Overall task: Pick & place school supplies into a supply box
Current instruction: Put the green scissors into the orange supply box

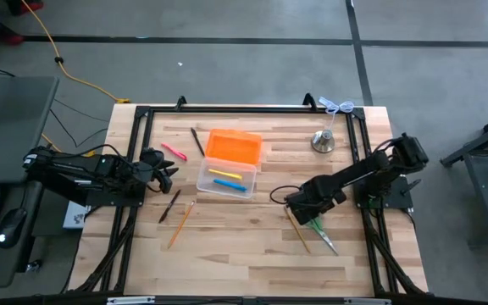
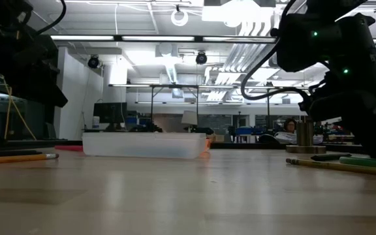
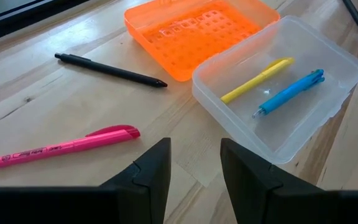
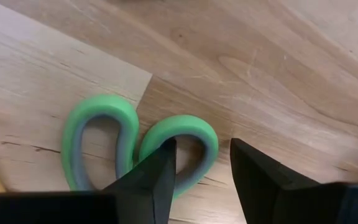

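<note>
Lower right of the high view: the scissors (image 4: 138, 149), lying flat on the table (image 1: 244, 246), are being straddled by the right gripper (image 4: 202, 177), jaws narrowly parted and empty. Light, rigid, probably slippery; one green handle loop is best pinched.

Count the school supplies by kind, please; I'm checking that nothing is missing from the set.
Pens in the box: 2, a yellow pen and a blue pen
Loose pens: 3, a pink pen and two black pens
Loose pencils: 2, a wooden pencil, another by the scissors
Scissors: 1
Total: 8 in view
</note>
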Available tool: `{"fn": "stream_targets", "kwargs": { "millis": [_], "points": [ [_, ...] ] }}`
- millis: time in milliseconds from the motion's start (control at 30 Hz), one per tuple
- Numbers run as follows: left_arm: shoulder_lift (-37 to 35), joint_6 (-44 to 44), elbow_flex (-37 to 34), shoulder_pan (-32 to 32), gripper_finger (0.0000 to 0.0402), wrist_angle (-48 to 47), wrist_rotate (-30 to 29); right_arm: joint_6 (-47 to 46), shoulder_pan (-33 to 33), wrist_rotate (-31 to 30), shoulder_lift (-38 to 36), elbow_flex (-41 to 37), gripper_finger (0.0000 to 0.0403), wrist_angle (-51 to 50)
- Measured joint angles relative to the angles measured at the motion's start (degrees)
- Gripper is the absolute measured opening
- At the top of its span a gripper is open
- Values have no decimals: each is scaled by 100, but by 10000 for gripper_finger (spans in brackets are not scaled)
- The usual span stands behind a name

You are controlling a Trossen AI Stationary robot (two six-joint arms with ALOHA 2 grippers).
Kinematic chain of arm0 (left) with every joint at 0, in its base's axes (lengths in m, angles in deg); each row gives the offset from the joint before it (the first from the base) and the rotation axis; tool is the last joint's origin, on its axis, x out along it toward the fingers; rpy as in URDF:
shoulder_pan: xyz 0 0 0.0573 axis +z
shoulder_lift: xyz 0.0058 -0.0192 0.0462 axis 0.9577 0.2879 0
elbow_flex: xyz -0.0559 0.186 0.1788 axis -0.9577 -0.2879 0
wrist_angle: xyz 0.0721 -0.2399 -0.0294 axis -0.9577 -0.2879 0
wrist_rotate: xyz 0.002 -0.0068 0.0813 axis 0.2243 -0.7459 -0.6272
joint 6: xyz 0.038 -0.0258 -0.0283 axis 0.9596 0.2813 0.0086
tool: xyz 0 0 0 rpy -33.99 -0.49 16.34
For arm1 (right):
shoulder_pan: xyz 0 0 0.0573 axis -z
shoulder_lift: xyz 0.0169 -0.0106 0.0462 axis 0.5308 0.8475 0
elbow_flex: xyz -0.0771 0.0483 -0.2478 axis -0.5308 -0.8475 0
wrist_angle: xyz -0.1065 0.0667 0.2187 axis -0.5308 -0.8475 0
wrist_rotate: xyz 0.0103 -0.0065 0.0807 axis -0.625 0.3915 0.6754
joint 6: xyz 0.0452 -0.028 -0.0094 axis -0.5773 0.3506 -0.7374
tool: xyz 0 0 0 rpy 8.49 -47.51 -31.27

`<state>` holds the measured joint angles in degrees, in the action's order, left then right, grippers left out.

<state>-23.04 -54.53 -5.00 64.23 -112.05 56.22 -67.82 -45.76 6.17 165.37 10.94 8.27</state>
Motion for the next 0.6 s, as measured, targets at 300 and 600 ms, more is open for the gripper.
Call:
{"fn": "stream_targets", "kwargs": {
  "millis": [300, 600],
  "points": [
    [-2, 2, -2, 0, 170, -9, 4, -3, 22, -79, 10, -10, 72, -13],
    [-2, 0, -2, 0, 170, -13, 13, 73, 20, -220, 14, -11, 15, -167]
  ]
}}
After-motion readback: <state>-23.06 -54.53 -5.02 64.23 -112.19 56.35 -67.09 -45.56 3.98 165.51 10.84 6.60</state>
